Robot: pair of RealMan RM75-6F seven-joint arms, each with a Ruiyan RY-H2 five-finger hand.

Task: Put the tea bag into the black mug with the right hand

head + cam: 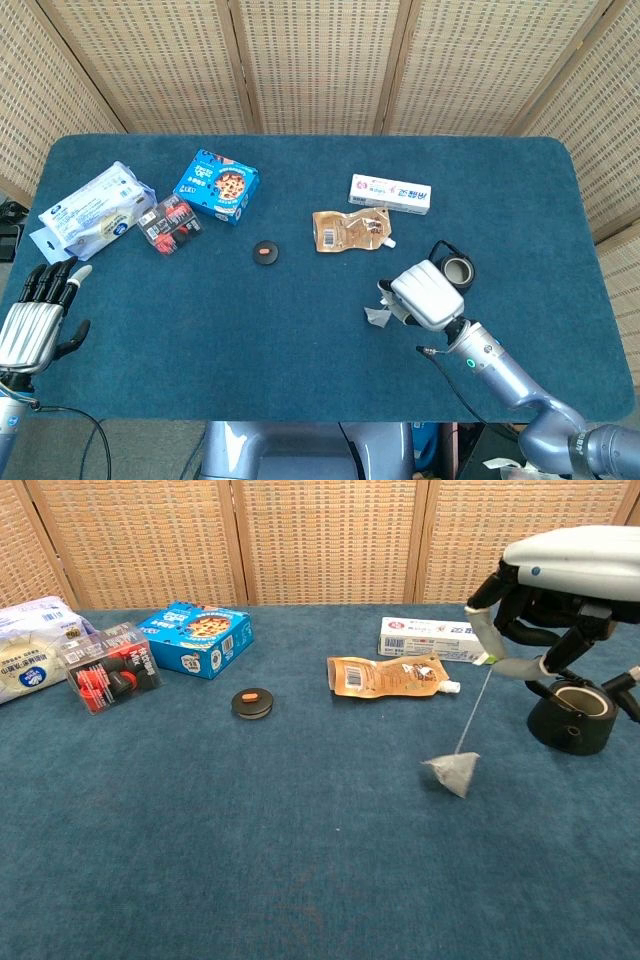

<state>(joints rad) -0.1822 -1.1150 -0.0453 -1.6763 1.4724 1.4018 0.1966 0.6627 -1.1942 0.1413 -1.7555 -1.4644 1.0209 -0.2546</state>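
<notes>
My right hand (545,605) pinches the string; the tea bag (452,773) dangles light and limp, swinging beside the black mug (572,715).

The head view looks steeply down from above the robot's edge, taking in the whole blue carpeted desk (300,350). The chest view sits low and closer, facing the woven cane screen (320,540); both share the desk's middle.
</notes>
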